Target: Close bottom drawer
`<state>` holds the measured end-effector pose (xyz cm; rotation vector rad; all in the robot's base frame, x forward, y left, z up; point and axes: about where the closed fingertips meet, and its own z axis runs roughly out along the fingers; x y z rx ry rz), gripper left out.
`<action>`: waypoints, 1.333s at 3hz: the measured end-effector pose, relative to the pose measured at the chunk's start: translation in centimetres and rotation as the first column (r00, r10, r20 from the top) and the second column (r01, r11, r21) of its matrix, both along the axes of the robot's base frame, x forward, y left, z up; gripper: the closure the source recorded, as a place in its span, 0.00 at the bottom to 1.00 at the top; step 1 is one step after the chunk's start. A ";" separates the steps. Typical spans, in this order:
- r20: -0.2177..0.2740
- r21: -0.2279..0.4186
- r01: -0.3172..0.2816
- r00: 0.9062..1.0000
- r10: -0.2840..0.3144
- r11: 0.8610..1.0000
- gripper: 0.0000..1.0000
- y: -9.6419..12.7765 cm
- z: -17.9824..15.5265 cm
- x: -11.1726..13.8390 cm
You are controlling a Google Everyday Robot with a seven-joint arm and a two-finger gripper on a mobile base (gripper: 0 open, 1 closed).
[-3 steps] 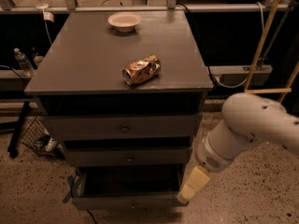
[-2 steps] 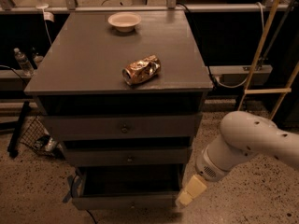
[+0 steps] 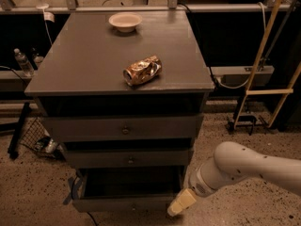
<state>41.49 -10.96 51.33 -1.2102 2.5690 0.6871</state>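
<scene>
The grey-brown cabinet (image 3: 120,65) has three drawers. The bottom drawer (image 3: 124,203) is pulled out toward me, its dark inside showing; its front runs along the frame's lower edge. The two drawers above it (image 3: 123,129) stand less far out, each with a small round knob. My white arm comes in from the right. My gripper (image 3: 181,203) is low at the bottom drawer's right front corner, right beside or touching the front.
A crushed can (image 3: 141,70) and a white bowl (image 3: 124,21) lie on the cabinet top. A wire basket (image 3: 37,138) and a plastic bottle (image 3: 22,61) are at the left. A yellow frame (image 3: 263,86) stands at the right on speckled floor.
My arm has dropped lower and the gripper has moved down along the bottom drawer's right front corner. The drawer looks unchanged.
</scene>
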 end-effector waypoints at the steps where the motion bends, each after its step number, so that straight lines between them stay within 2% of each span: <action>1: -0.010 0.080 -0.008 1.000 0.009 0.997 0.00 1.2 -3.9 0.4; 2: -0.010 0.080 -0.008 1.000 0.009 0.997 0.00 1.2 -3.9 0.4; 3: 0.007 0.090 -0.062 0.998 0.062 0.994 0.00 1.7 -6.6 0.5; 4: 0.008 0.119 -0.124 0.992 0.124 0.985 0.00 2.1 -11.0 0.7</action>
